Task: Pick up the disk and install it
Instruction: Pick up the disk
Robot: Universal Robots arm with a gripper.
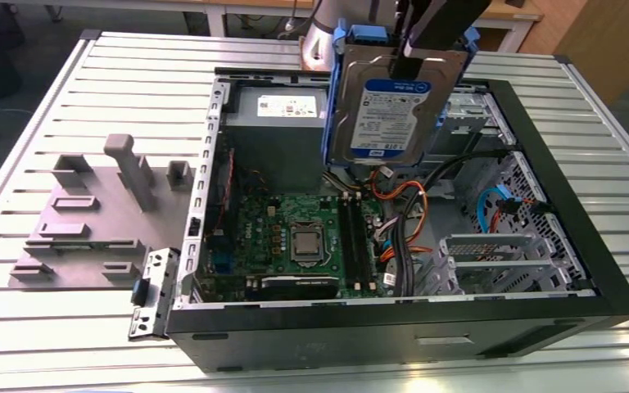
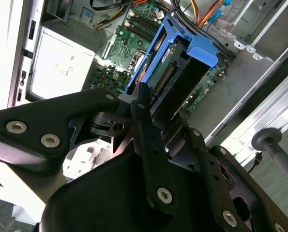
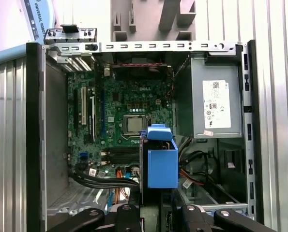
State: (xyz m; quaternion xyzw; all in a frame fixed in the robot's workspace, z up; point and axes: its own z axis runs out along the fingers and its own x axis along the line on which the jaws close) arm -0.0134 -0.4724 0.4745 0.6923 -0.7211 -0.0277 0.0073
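The disk (image 1: pixel 393 106), a silver hard drive with a white-and-blue label and a blue side bracket, hangs upright in the air above the open computer case (image 1: pixel 576 246). My gripper (image 1: pixel 418 53) is shut on its upper end from above. In the second wrist view the disk (image 2: pixel 175 67) sticks out beyond the black fingers (image 2: pixel 144 116), with my gripper (image 2: pixel 163 111) closed on it over the motherboard. In the first wrist view the blue bracket of the disk (image 3: pixel 161 164) stands in front of my gripper (image 3: pixel 158 212), above the case's cable area.
Inside the case lie a green motherboard (image 1: pixel 292 237), a grey power-supply box (image 1: pixel 276 123), orange and black cables (image 1: pixel 408 205) and metal drive bays (image 1: pixel 495 262). A grey plastic stand with upright posts (image 1: pixel 107 205) sits on the slatted table (image 1: pixel 52 82) at the exterior view's left.
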